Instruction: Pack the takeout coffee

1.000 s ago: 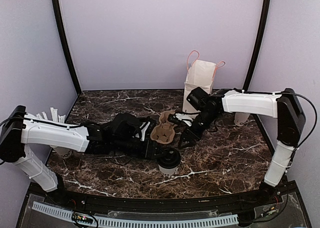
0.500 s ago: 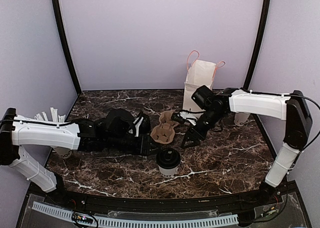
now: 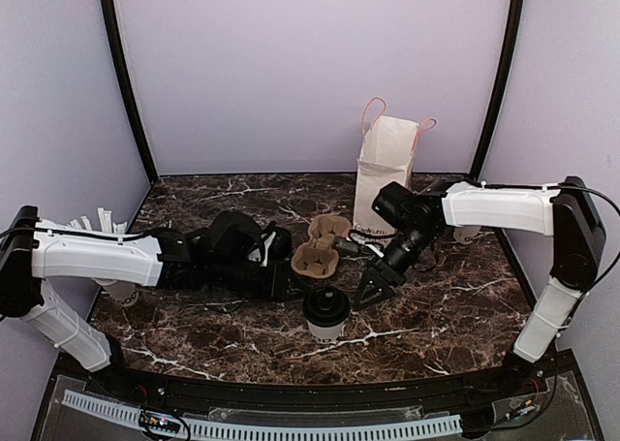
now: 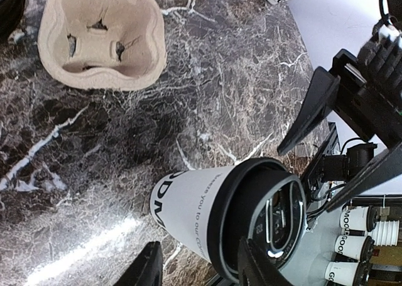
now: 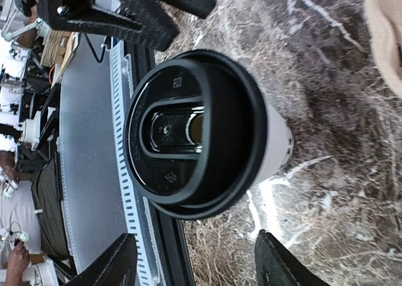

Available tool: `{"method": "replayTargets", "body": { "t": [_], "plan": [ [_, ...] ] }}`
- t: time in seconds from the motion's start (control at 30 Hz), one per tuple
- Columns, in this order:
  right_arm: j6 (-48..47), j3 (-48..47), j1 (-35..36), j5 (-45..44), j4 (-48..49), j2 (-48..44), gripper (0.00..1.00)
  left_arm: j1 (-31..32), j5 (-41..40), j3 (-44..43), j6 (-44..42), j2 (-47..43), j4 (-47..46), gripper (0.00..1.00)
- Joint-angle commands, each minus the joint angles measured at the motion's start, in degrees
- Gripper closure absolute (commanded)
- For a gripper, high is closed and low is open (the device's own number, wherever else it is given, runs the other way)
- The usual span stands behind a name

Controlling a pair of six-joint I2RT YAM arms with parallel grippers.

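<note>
The takeout coffee (image 3: 327, 310) stands upright, long axis vertical, on the desk (image 3: 455, 296) just on the arms' side of the pulp cup carrier (image 3: 320, 247), flanked by the spread, empty right fingers (image 5: 110, 267) and less widely spread left fingers (image 4: 146, 267), neither clearly nearer.

Robot-laboratory test booth. Plain lavender walls (image 3: 310, 73) and black corner poles (image 3: 126, 82) close in a marble-patterned table (image 3: 436, 315), edged by a perforated rail (image 3: 262, 428) behind the arm bases. Beyond the table edge, a cluttered work area (image 5: 25, 122) lies past the right gripper (image 5: 195, 239), and spare printed cups (image 4: 358, 220) stand past the left gripper (image 4: 201, 242)
</note>
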State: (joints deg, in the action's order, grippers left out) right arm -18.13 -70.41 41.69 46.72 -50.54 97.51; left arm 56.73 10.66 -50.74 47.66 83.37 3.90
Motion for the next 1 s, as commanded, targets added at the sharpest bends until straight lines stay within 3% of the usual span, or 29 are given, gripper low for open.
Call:
{"method": "replayTargets", "body": {
  "t": [0.0, 0.6, 0.97],
  "plan": [
    [-0.6, -0.7, 2.0, 2.5, -0.6, 1.8, 0.37, -0.3, 1.8, 0.2, 0.7, 1.0, -1.4, 0.59],
    [3.1, -1.8, 2.1, -0.6, 2.6, 4.9, 0.45, -0.4, 3.0, 0.3, 1.8, 3.5, -3.0, 0.63],
    [4.5, -1.9, 2.1, -0.7, 3.1, 6.3, 0.39, -0.4, 4.5, 2.3, 4.2, 3.6, -3.7, 0.67]
  ]
}}
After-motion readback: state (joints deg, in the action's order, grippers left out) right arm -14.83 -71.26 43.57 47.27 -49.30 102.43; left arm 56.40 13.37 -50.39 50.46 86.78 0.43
